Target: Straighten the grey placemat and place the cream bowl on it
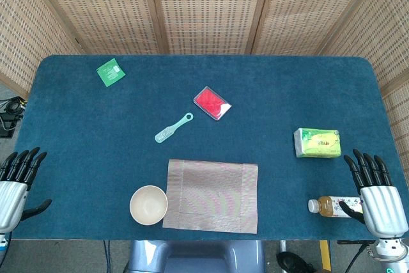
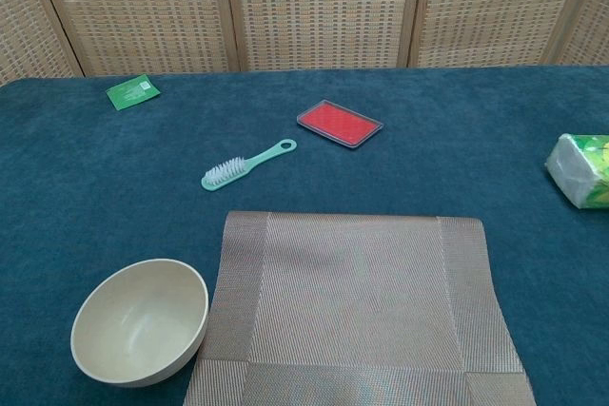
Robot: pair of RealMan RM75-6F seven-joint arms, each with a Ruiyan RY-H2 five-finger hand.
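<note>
Both robot hands, left (image 1: pixel 16 187) and right (image 1: pixel 377 193), rest spread and empty at the tabletop (image 1: pixel 77 132) edges; between them, cream bowl (image 1: pixel 148 204) touches the slightly skewed grey placemat (image 1: pixel 212 195), awaiting straightening.

Two cameras, one high and one low.
The head view looks steeply down over the whole counter (image 1: pixel 77 126); the chest view sits lower and nearer, facing forward. Both share the placemat (image 1: pixel 212 195) and bowl (image 2: pixel 141 320).
</note>
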